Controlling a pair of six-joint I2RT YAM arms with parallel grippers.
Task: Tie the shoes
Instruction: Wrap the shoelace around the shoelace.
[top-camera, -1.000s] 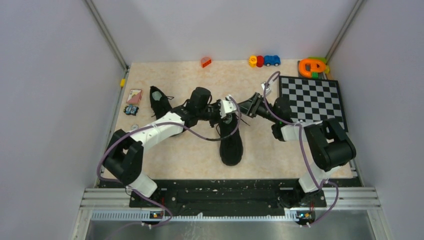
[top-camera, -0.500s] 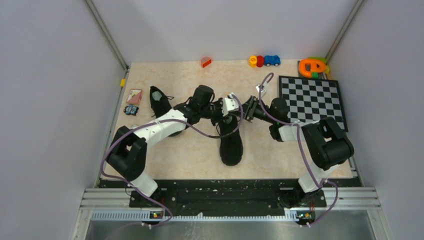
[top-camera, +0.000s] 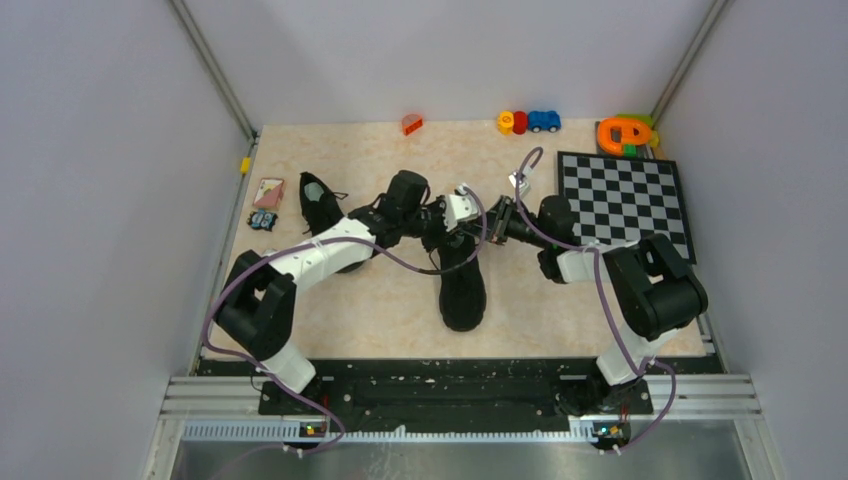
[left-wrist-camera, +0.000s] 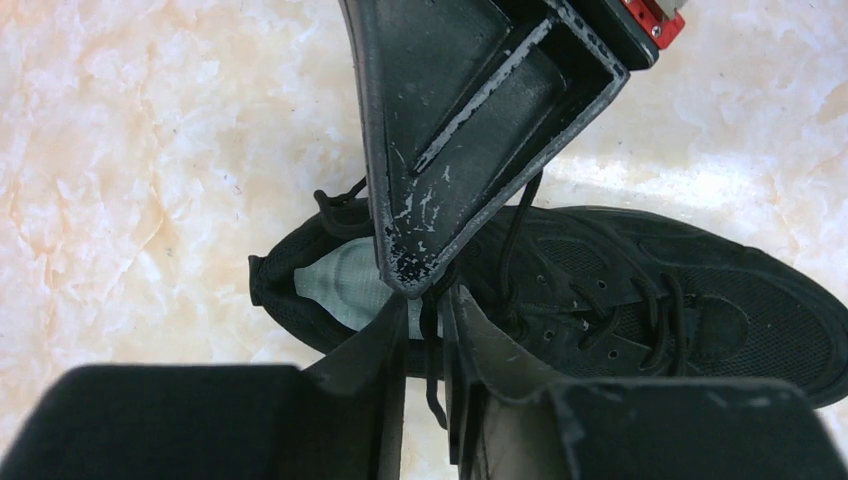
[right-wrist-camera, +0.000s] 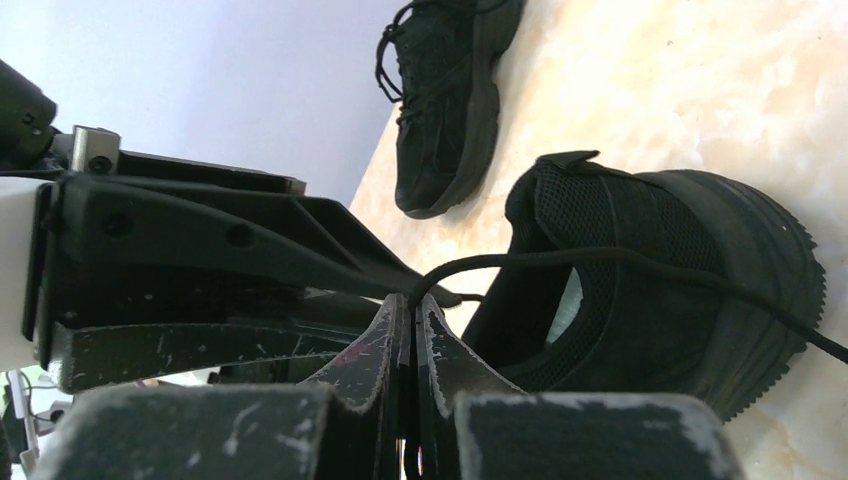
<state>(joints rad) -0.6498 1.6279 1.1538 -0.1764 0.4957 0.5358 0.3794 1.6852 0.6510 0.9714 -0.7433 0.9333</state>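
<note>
Thin black lace (right-wrist-camera: 600, 255) is clamped by right gripper (right-wrist-camera: 410, 305), pads pressed together. Left gripper (left-wrist-camera: 428, 310) is set slightly apart around lace. Black mesh sneaker (top-camera: 462, 285), treaded sole, is laid mid marbled tabletop (top-camera: 380, 310); second sneaker (top-camera: 320, 205) laid left.

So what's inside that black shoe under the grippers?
In the shoe, a pale insole shows at the heel. The right gripper covers part of the opening; the toe end hides under the laces.

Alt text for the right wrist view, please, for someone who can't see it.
The right gripper is shut on a thin black lace that stretches across the heel of a black sneaker on a pale marbled table. The left arm's finger reaches in beside it, and a second black sneaker sits farther back.
</note>
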